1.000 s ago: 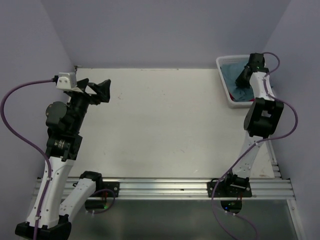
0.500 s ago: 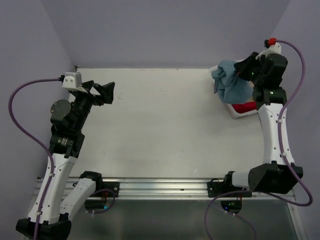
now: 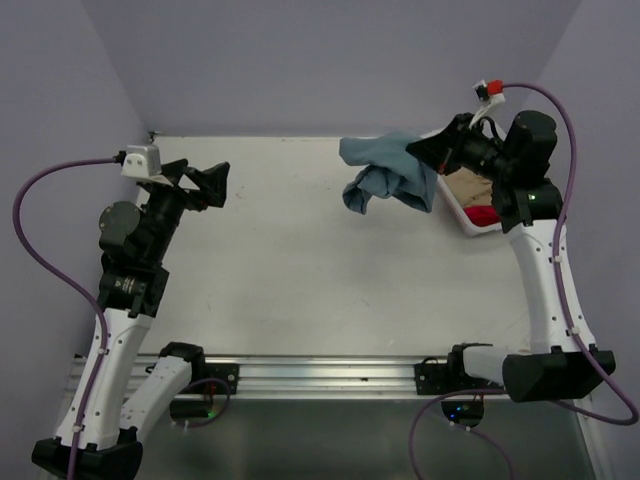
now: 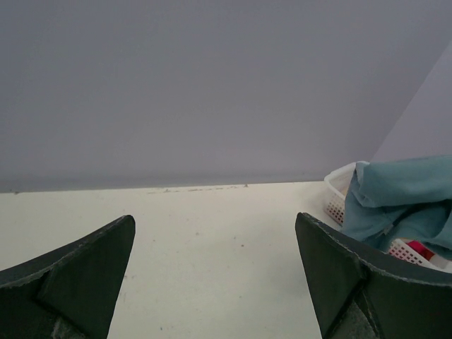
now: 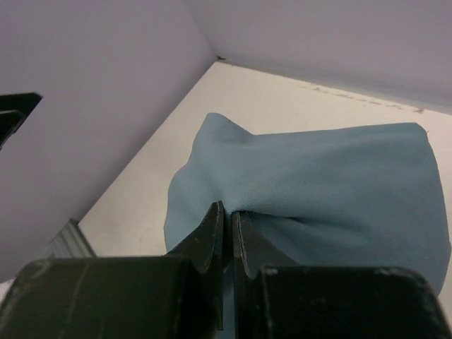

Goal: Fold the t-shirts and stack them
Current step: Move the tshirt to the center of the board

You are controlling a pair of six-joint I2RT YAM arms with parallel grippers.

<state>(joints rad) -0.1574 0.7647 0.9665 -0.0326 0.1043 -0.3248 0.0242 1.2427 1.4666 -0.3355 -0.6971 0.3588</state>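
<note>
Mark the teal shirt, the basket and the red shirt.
teal shirt (image 3: 392,170), top view, middle of the cloth.
basket (image 4: 337,205), left wrist view, mesh side wall.
red shirt (image 3: 484,215), top view, patch showing in basket.

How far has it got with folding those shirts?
Barely begun: nothing is folded or stacked on the table. In hand: the right jaws are shut on the teal shirt, holding it bunched in the air beside the basket. Remaining: the tan shirt and red shirt lie in the basket; the left jaws are open, holding nothing.
</note>
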